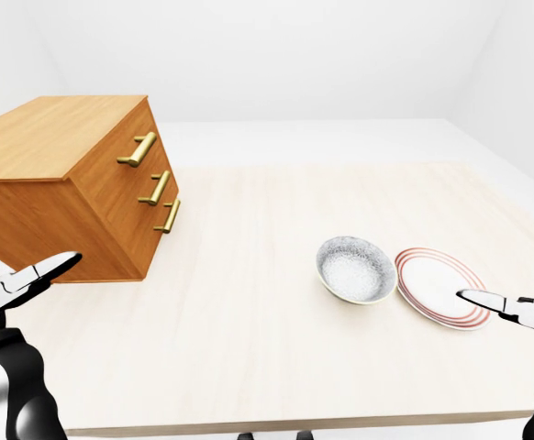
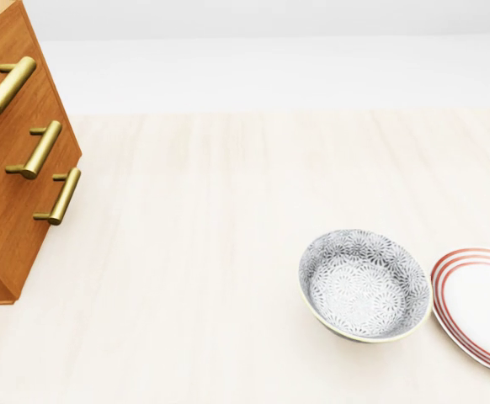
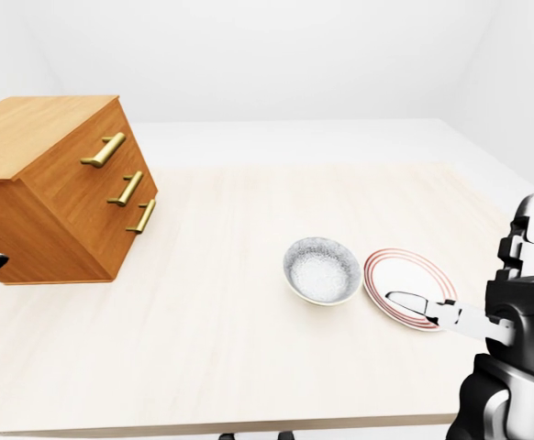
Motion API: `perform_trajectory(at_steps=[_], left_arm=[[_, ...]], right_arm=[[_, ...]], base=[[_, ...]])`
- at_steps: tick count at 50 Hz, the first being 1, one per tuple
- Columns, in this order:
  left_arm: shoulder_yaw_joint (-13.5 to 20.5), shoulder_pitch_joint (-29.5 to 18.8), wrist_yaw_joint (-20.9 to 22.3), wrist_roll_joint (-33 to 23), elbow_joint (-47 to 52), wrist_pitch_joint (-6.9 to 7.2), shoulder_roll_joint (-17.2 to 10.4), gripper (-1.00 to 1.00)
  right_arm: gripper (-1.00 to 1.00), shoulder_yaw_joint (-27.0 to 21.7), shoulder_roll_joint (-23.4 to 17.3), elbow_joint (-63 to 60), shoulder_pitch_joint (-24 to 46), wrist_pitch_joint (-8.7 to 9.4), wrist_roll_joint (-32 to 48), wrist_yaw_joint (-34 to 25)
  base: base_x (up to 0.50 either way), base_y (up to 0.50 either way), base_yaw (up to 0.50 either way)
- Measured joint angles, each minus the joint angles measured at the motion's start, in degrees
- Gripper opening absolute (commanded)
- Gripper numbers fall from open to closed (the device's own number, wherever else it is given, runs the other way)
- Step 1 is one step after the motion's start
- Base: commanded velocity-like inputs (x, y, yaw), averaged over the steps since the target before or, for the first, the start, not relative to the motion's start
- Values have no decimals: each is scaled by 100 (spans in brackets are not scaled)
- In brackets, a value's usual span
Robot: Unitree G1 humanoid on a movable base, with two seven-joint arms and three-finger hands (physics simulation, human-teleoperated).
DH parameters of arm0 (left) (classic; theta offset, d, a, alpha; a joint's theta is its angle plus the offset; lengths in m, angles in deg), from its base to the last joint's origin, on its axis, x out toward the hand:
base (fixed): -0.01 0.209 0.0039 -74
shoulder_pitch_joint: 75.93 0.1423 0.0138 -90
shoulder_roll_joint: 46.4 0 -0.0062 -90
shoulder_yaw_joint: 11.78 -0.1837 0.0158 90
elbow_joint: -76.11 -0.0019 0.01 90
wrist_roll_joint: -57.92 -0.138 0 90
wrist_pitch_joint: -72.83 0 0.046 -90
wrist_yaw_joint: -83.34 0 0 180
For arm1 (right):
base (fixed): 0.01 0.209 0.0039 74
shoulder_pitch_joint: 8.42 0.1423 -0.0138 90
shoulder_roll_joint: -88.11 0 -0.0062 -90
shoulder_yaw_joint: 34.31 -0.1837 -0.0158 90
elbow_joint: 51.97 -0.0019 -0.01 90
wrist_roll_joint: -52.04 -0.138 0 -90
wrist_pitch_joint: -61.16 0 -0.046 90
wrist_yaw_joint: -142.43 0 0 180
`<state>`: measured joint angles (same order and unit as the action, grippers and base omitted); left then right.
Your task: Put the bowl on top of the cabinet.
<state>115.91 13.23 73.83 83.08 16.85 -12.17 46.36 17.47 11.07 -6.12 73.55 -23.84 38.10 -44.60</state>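
Two hands empty, fingers [image 3: 414, 300] open | left hand [image 1: 15, 284] low-left in left-eye view | right hand [image 3: 501, 316] fingertip over plate [image 2: 481, 307] | bowl [image 2: 364, 284] on bench [image 2: 194, 252] beside plate, apart from cabinet [image 1: 65, 183]

A red-ringed plate on a pale wooden table

We see a white plate [image 1: 432, 280], edged with concentric red rings, lying flat on the table [image 1: 249, 312]. In the left-eye view it sits toward the table's right edge, roughly midway between the top and bottom edges. The tabletop is light wood with fine grain.
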Motion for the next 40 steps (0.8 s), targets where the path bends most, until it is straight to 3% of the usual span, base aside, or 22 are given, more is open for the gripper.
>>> perform_trajectory(at_steps=[40], left_arm=[[23, 10, 9, -42, 45, 0, 1, 100]], right_arm=[[100, 37, 16, 24, -7, 0, 63, -51]], base=[[3, 50, 0]])
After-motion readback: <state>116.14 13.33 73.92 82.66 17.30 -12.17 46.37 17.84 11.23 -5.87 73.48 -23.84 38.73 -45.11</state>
